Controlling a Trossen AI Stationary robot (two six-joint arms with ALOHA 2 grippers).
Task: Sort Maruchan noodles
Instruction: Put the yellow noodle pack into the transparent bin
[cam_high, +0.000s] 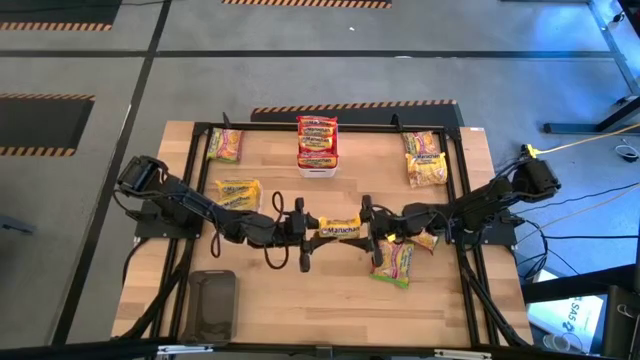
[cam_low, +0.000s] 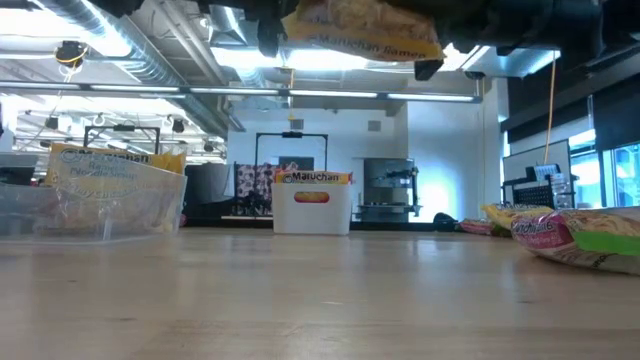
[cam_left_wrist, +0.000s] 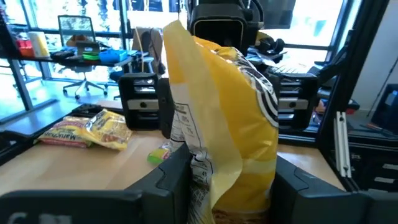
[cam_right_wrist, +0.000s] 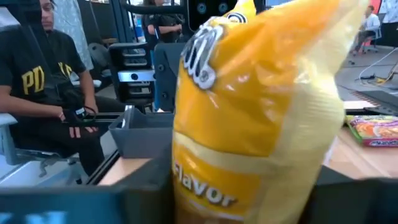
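A yellow Maruchan noodle packet (cam_high: 340, 228) hangs in the air over the table's middle, between my two grippers. My left gripper (cam_high: 312, 228) comes from the table's left and is shut on its left end. My right gripper (cam_high: 366, 230) comes from the right and is shut on its right end. The low view shows the packet (cam_low: 360, 35) high above the tabletop. Other packets lie apart: a yellow one (cam_high: 238, 193) in a clear bin at the left, a green-and-pink one (cam_high: 395, 262) just in front of my right gripper. My left gripper pinches the packet's left end (cam_left_wrist: 211, 180) between its two fingers (cam_left_wrist: 168, 186), reaching level from the table's left. The packet is lifted clear of the table. My right gripper has the packet's right end (cam_right_wrist: 205, 199) between its two fingers (cam_right_wrist: 146, 199), reaching level from the table's right. The packet spans the gap between both grippers, clear of the table.
A white bin (cam_high: 317, 168) with red-banded packets stands at the far middle. More packets sit at the far left (cam_high: 225, 145) in a clear bin (cam_low: 100, 215) and at the far right (cam_high: 425, 158). A dark tray (cam_high: 212, 300) lies near the front left. A person sits beyond the table (cam_right_wrist: 43, 81).
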